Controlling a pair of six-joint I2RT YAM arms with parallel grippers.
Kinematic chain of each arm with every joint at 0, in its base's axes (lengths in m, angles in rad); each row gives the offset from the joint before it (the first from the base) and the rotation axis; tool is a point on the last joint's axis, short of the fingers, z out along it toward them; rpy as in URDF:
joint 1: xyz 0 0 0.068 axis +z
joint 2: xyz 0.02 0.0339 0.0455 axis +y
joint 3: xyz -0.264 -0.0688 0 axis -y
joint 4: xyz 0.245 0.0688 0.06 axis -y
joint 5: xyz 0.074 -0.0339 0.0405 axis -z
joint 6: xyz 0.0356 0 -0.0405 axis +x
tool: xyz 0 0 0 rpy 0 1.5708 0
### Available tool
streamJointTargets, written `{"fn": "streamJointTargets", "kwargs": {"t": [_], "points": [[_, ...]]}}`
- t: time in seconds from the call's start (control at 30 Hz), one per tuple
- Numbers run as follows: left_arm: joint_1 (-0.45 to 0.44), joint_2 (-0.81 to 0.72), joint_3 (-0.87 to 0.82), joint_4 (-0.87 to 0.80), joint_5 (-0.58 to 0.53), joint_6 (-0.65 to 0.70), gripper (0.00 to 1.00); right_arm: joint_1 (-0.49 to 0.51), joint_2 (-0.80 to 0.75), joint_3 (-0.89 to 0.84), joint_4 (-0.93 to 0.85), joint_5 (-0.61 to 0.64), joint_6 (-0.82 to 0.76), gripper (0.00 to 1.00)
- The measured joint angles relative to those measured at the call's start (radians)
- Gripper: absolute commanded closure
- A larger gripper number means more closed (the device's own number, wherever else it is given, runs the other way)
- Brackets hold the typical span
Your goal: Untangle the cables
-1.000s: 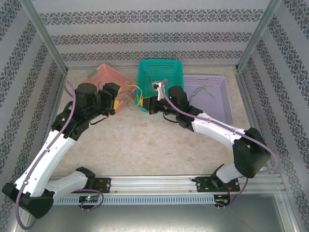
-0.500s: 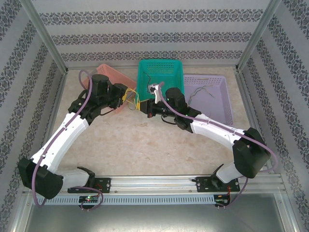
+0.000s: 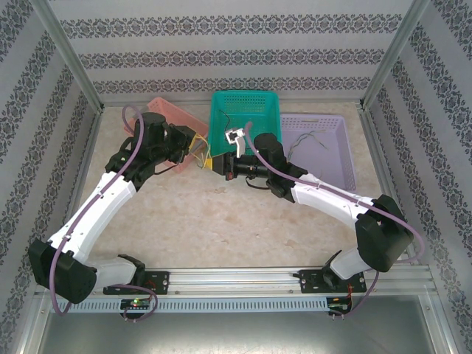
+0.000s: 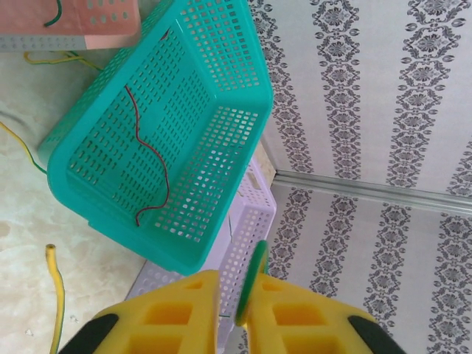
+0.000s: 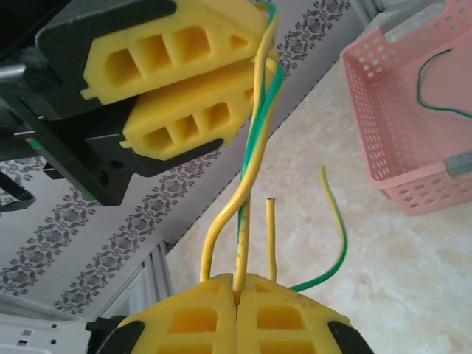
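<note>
– What do we have in the baskets?

– We count three along the back of the table (image 3: pixel 221 221). The pink basket (image 3: pixel 158 110) on the left holds a green wire (image 5: pixel 428 88). The teal basket (image 4: pixel 221 66) in the middle holds one red wire (image 4: pixel 158 158). The purple basket (image 3: pixel 339 125) on the right holds a thin strand (image 3: pixel 313 140) whose colour we cannot make out.

– And the cables?

– The cables (image 5: pixel 251 169) are two strands, each striped yellow and green, twisted around each other. They run between our two claws, just in front of the pink and teal baskets.

– How do the claws stand?

– The left gripper (image 4: pixel 232 295) is pinched narrow, with a striped strand caught between its pads. The right gripper (image 5: pixel 236 284) is pressed tight on the lower ends of the pair.

– And the arms?

– We have two. Both reach forward and bend inward, with their wrists facing each other close together.
</note>
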Motion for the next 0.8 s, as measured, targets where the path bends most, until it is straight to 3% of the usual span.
{"fn": "streamJointTargets", "kwargs": {"t": [0.2, 0.4, 0.43, 0.5, 0.53, 0.6, 0.7, 0.8], "points": [[0.007, -0.003, -0.012, 0.006, -0.010, 0.035, 0.99, -0.002, 0.003, 0.000, 0.048, -0.066, 0.066, 1.00], [0.007, -0.010, -0.024, 0.018, -0.020, 0.064, 1.00, -0.018, 0.039, 0.002, 0.121, -0.145, 0.151, 1.00], [0.007, -0.014, -0.029, 0.020, -0.025, 0.068, 1.00, -0.020, 0.048, 0.003, 0.129, -0.159, 0.163, 0.97], [0.007, -0.024, -0.033, 0.021, -0.037, 0.077, 1.00, -0.021, 0.054, 0.004, 0.129, -0.168, 0.173, 0.69], [0.007, -0.027, -0.033, 0.021, -0.043, 0.082, 1.00, -0.021, 0.055, 0.004, 0.127, -0.168, 0.172, 0.61], [0.007, -0.033, -0.033, 0.020, -0.056, 0.095, 1.00, -0.026, 0.045, 0.003, 0.106, -0.158, 0.159, 0.57], [0.007, -0.038, -0.033, 0.018, -0.072, 0.114, 1.00, -0.029, -0.017, -0.007, -0.003, -0.086, 0.105, 0.54], [0.007, -0.039, -0.031, 0.011, -0.084, 0.138, 1.00, -0.026, -0.127, -0.008, -0.154, 0.030, 0.002, 0.68]]}}
